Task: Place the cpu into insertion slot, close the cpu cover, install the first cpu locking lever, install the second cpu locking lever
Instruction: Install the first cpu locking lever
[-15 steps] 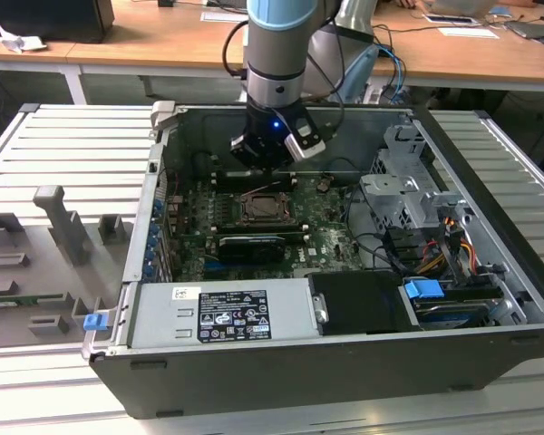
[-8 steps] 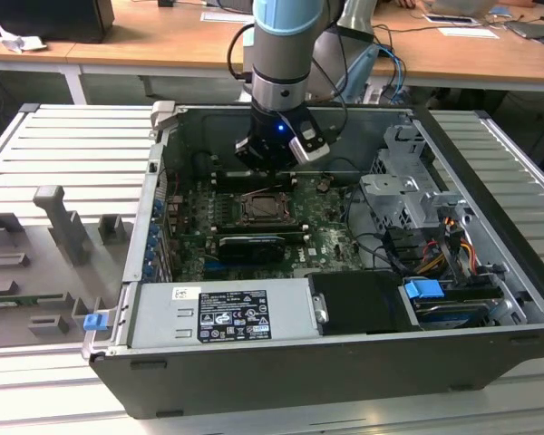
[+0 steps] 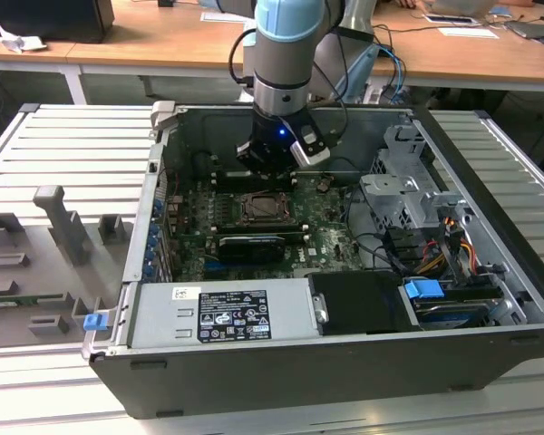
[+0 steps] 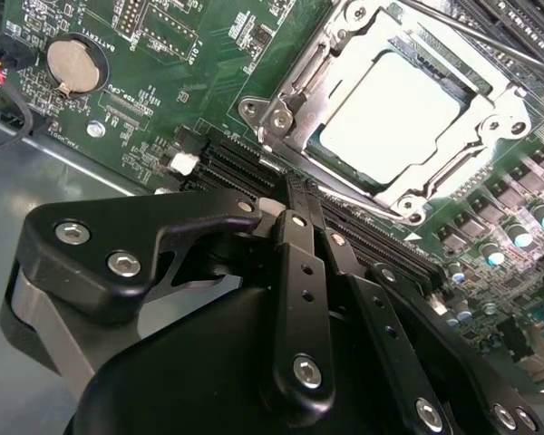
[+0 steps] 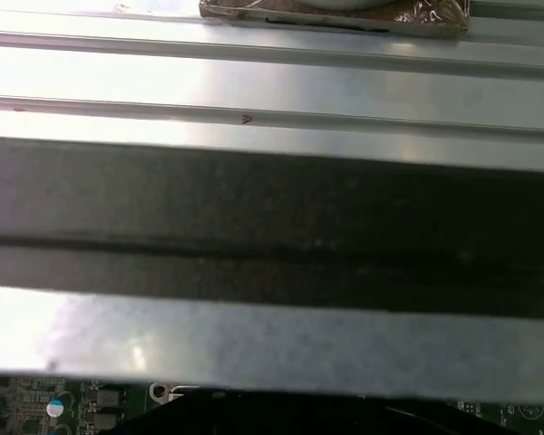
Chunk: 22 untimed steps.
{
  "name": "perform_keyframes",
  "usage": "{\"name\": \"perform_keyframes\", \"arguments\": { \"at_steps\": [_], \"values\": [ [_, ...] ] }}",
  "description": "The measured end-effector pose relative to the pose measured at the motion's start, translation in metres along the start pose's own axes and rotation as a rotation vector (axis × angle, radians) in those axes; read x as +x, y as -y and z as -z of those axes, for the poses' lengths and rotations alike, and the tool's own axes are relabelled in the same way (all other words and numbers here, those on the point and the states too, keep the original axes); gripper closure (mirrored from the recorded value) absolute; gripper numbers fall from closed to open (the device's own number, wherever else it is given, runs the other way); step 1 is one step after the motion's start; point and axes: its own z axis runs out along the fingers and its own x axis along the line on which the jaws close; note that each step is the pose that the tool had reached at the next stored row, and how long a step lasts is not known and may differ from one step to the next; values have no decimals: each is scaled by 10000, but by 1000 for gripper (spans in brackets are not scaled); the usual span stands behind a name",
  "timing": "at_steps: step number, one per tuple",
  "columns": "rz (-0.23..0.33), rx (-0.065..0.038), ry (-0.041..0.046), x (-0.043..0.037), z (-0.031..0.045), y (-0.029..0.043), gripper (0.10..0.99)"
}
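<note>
In the second wrist view the cpu (image 4: 394, 104) lies in the insertion slot (image 4: 319, 145), its pale top showing through the cut-out. The silvery cpu cover (image 4: 286, 107) lies flat around it. A thin wire lever (image 4: 471, 41) runs along one side of the socket. My gripper (image 4: 295, 190) hangs just short of the socket's corner, over the black memory slots, fingers shut together with nothing between them. In the exterior view the gripper (image 3: 268, 174) sits inside the open computer case, just behind the socket (image 3: 265, 208).
A black finned card (image 3: 249, 245) lies in front of the socket. The grey power supply (image 3: 222, 313) fills the case's front, with a drive cage (image 3: 403, 195) and cables to the exterior view's right. A coin battery (image 4: 71, 63) sits on the green board. Grey fixtures (image 3: 59, 227) stand outside the case.
</note>
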Motion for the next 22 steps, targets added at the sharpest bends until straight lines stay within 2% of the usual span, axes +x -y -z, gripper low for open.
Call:
{"name": "perform_keyframes", "arguments": {
  "at_steps": [12,15,19,22],
  "values": [
    [0,113,-7,-10,-57,8,980],
    [0,101,3,-13,-69,5,980],
    [1,124,-4,-15,-55,7,980],
    [2,137,-7,-16,11,-1,980]
  ]
}}
